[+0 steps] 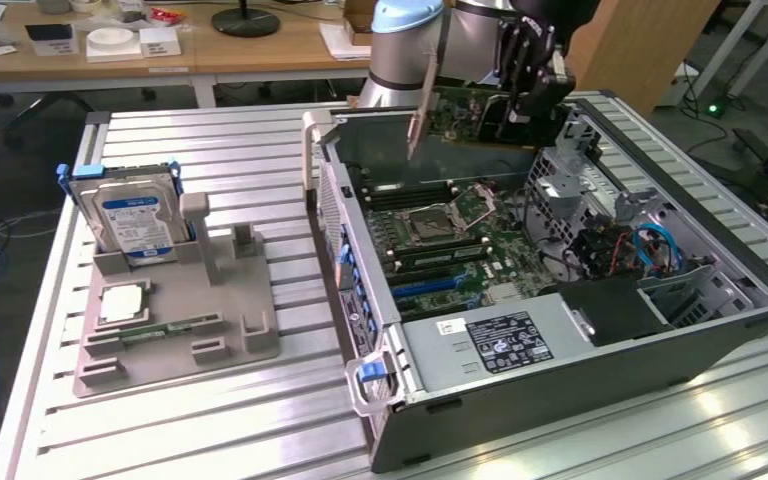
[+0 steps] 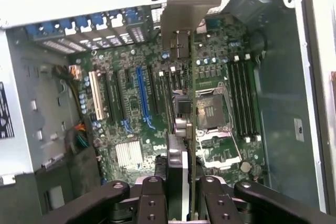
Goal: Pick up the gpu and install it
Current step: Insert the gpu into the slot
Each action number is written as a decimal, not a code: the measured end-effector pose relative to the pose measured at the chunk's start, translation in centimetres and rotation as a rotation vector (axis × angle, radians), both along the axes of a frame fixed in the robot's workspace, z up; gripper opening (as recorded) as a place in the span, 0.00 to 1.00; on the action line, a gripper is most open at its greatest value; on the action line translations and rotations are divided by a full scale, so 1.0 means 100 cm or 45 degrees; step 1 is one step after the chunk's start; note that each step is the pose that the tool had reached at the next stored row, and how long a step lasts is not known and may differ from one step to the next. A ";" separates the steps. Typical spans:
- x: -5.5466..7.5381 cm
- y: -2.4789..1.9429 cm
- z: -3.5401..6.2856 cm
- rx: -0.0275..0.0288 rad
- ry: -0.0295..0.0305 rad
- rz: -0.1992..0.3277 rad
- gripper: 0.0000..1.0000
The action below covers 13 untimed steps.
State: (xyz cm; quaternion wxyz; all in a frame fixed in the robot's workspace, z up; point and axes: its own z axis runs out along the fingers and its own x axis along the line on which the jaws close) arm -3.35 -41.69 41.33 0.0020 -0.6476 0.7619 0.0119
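Note:
The gpu (image 1: 468, 113), a thin flat card with a dark green board and a pale metal end bracket, hangs on edge above the far end of the open computer case (image 1: 744, 285). My gripper (image 1: 534, 88) is shut on it near its end at the exterior view's right. In the wrist view the gpu (image 2: 192, 103) runs edge-on away from the black fingers (image 2: 152, 200). Its bracket reaches toward the case's rear slot wall (image 2: 94, 24). Beneath it lies the motherboard (image 2: 131, 129), with a blue slot (image 2: 140, 95) and black slots beside it. The card floats clear of the board.
A grey holder (image 1: 177, 310) on the slatted table (image 1: 197, 420) carries a silver hard drive with a blue label (image 1: 131, 222), a square chip (image 1: 123, 302) and a narrow green memory stick (image 1: 164, 328). Inside the case sit a power supply (image 1: 498, 345) and cables (image 1: 651, 250).

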 end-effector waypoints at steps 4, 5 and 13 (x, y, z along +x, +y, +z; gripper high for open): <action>-0.001 -0.0003 -0.0022 -0.0003 -0.0230 0.046 0.28; -0.001 -0.0004 -0.0034 -0.0005 -0.0246 0.049 0.28; -0.001 -0.0008 -0.0165 0.0008 -0.0249 0.158 0.28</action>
